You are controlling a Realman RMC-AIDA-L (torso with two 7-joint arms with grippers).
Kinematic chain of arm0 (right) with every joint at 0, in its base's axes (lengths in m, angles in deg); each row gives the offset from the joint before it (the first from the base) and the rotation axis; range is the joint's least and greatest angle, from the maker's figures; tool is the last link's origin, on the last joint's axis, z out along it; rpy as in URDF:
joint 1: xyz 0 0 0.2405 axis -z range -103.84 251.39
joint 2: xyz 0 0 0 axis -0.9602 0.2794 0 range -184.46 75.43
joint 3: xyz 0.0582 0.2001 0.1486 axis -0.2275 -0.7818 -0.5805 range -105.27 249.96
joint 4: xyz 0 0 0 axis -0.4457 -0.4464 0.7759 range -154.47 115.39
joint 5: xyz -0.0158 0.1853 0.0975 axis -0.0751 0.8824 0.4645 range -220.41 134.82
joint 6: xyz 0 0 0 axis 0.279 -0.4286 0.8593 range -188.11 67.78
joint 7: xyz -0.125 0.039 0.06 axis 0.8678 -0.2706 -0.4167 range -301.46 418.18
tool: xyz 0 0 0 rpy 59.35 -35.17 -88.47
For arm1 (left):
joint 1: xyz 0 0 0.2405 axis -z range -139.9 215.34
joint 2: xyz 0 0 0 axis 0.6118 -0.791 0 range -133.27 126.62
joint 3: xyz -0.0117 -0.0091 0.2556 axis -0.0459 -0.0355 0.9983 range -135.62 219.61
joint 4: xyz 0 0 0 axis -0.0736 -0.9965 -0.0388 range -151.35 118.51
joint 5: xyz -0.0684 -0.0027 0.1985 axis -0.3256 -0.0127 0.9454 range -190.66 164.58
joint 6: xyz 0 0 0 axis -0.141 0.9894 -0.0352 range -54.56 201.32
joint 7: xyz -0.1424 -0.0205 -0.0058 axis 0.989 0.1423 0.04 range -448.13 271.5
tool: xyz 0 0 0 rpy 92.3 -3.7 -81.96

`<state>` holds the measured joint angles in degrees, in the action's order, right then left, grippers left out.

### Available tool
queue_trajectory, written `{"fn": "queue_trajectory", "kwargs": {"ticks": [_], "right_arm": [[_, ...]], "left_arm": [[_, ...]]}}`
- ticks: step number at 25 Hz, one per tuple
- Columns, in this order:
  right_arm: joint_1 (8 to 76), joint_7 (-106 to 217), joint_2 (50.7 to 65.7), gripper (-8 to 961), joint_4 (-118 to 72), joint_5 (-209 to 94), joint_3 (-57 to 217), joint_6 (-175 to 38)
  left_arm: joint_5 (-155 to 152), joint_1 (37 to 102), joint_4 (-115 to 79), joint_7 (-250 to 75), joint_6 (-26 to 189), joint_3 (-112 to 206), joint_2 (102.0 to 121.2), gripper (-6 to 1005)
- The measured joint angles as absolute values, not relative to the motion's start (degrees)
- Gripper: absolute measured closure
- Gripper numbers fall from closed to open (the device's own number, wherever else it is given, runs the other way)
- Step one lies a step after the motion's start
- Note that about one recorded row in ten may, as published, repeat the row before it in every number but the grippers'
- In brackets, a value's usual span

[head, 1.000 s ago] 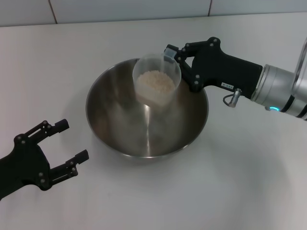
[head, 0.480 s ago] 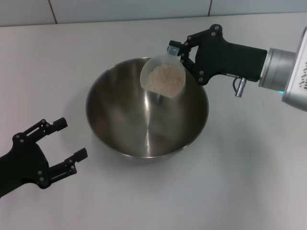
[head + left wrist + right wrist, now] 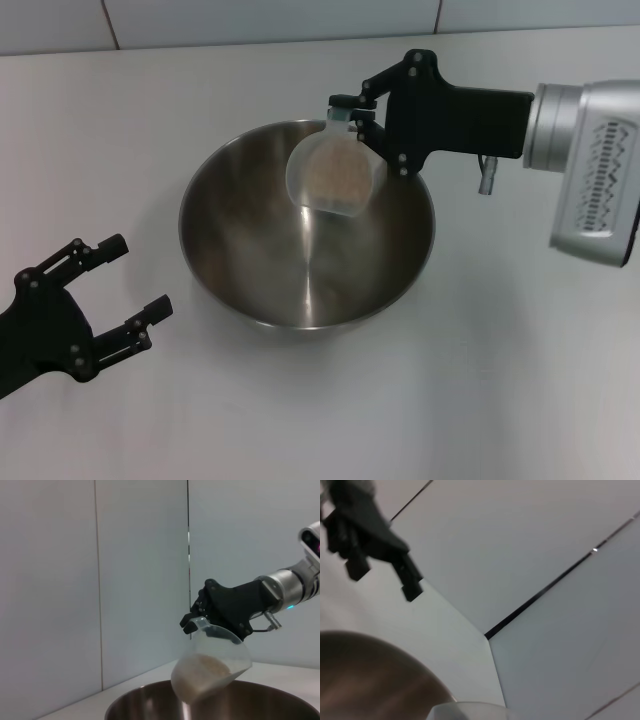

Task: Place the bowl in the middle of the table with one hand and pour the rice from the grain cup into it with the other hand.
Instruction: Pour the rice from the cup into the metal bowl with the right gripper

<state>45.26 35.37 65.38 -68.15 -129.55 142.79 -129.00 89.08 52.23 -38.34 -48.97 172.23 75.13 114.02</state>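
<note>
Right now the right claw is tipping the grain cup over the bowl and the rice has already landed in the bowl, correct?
Not quite. The right claw is tipping the grain cup over the bowl, but the rice is in the cup; the left wrist view shows it.

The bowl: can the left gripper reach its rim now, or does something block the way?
Probably yes. The left gripper is open beside the bowl, with only bare table between them. The right gripper holds the cup over the far side.

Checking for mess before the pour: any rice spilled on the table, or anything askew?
Nothing stands out. The grain cup, tilted in the right gripper over the bowl, holds its rice; no grains show on the table.
</note>
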Motion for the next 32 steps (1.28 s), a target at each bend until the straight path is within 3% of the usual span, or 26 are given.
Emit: {"fn": "queue_trajectory", "kwargs": {"ticks": [7, 32], "right_arm": [[51.5, 41.6, 65.37, 922, -80.6, -129.5, 155.7, -116.3], [56.9, 79.4, 65.37, 918, -87.5, -118.4, 173.5, -96.8]], "left_arm": [[89.1, 52.3, -38.5, -49.0, 171.8, 75.1, 114.16, 189], [89.1, 53.4, -38.6, -49.0, 170.9, 74.9, 114.45, 189]]}}
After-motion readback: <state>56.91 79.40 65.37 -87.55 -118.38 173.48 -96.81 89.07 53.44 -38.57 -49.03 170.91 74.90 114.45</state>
